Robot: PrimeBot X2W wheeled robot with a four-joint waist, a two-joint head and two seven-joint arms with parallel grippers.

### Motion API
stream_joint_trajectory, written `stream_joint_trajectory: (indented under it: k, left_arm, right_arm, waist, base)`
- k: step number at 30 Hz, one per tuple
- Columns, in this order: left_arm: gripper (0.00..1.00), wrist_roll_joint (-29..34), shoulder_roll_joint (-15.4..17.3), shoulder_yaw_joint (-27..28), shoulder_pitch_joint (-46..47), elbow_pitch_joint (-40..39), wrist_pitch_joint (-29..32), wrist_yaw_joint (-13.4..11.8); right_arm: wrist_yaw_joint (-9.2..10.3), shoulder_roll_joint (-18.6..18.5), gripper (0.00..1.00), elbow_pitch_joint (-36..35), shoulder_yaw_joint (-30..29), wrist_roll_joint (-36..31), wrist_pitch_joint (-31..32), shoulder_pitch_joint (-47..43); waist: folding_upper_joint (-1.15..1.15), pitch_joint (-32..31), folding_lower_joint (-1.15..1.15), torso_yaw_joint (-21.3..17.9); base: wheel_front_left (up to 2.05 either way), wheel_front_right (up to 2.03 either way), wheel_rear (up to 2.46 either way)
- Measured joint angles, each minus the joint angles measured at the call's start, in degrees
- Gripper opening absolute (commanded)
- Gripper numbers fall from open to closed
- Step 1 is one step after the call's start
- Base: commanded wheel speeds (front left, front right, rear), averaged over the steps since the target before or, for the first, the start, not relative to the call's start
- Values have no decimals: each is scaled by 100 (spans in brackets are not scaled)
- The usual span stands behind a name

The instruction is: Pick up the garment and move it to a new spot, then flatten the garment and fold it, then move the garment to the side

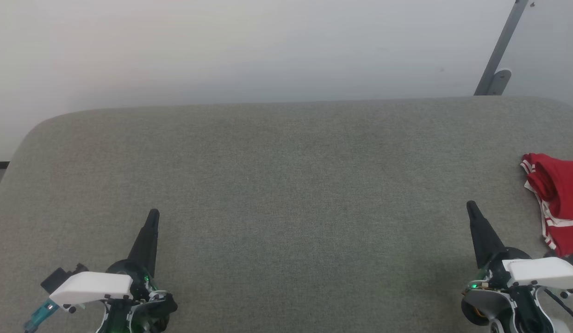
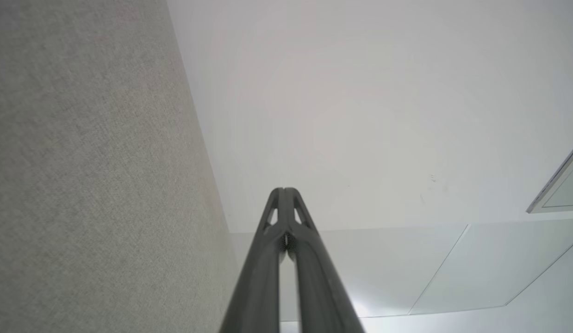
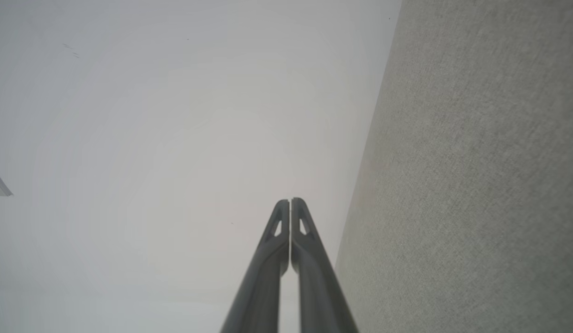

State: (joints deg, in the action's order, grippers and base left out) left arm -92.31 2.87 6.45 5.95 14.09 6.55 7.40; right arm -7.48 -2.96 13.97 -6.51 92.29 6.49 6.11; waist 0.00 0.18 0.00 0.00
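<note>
While both pairs of jaws sat pressed together, holding nothing, the garment [image 1: 558,203] lay folded at the worktop's [image 1: 286,185] right edge; you likely needed to grip nothing more.

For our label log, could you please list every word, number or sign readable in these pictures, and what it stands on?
None can be read. The shirt lies folded at the head view's right edge, showing red cloth and white stripes but no print.
</note>
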Motion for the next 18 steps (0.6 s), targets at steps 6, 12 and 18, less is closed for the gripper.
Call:
stream_joint_trajectory:
  k: [6,12,18]
  left_arm:
    - [0,0,0,0,0,0,0,0]
    - [0,0,0,0,0,0,0,0]
    - [0,0,0,0,0,0,0,0]
  right_arm:
    - [0,0,0,0,1,0,0,0]
    - [0,0,0,0,2,0,0,0]
    - [0,0,0,0,0,0,0,0]
  waist:
    - [0,0,0,0]
    - [0,0,0,0]
    - [0,0,0,0]
  base:
    - [0,0,0]
    - [0,0,0]
    - [0,0,0]
